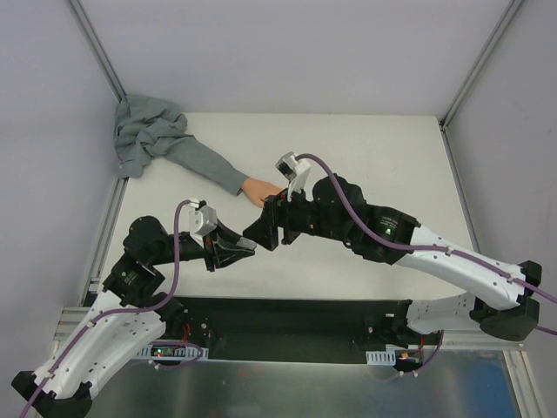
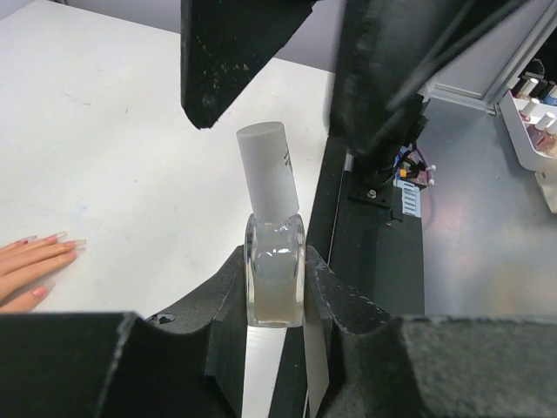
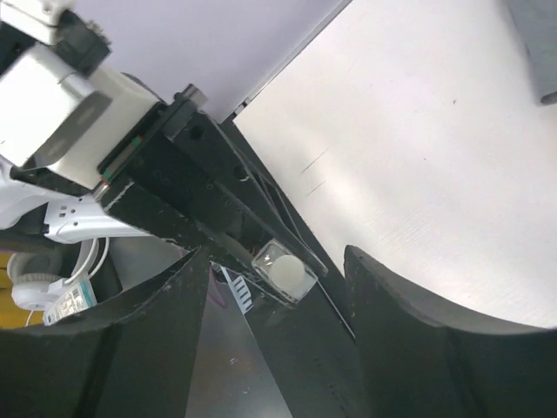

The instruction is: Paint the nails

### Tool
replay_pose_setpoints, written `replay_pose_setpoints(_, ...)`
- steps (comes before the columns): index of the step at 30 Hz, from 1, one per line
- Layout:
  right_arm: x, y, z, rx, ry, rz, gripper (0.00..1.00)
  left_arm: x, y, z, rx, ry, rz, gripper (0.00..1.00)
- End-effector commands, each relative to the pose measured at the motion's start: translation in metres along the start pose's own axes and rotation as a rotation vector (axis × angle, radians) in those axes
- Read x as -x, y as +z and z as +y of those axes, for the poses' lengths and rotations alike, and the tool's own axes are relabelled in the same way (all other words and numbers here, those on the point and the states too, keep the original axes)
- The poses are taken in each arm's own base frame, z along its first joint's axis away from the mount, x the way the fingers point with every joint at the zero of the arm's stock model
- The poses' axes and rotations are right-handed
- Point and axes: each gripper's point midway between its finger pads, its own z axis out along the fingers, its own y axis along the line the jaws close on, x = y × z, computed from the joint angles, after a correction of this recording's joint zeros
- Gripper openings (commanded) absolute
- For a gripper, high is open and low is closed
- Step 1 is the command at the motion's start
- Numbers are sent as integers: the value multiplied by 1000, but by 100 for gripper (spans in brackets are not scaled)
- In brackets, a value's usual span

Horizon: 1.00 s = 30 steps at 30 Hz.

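Top external view: a grey sleeve (image 1: 187, 157) trails from the far left corner of the bench (image 1: 365, 157). The left jaws are closed on the glass body of a small clear bottle (image 2: 276, 279), held upright with its white cap (image 2: 265, 165) on. Just beyond, the fake hand (image 1: 259, 189) lies flat, its nails (image 2: 54, 238) exposed. The right jaws are spread wide either side of the cap, apparently clear of it. The hand is judged light, soft and liable to slide; the nails are to be brushed gently, never gripped. The cap is judged the proper hold.
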Motion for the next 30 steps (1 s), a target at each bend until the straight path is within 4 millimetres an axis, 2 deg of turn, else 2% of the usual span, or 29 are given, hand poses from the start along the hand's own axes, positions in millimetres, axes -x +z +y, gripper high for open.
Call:
replay_pose_setpoints(1,4,-1,-11,-85,48,-9,63,24,-4,-5,4,98,-55,0)
replay_pose_setpoints(8,-4,4,-11,-84,46,27,61,22,-5,-8,-4,93,-55,0)
replay_pose_setpoints(11,-5,8,-8,-67,41,29,56,22,-5,-9,-7,87,-55,0)
replay_pose_setpoints(17,-7,11,1,-9,35,47,37,21,-6,-9,-1,84,-56,0)
replay_pose_setpoints(24,-4,3,-2,-25,18,20,6,21,-6,-9,1,77,-54,0)
replay_pose_setpoints(26,-2,0,-9,-59,11,6,1,20,-6,-9,2,76,-54,0)
replay_pose_setpoints(30,2,-7,-15,-95,-5,-15,1,17,-6,-8,2,65,-47,0)
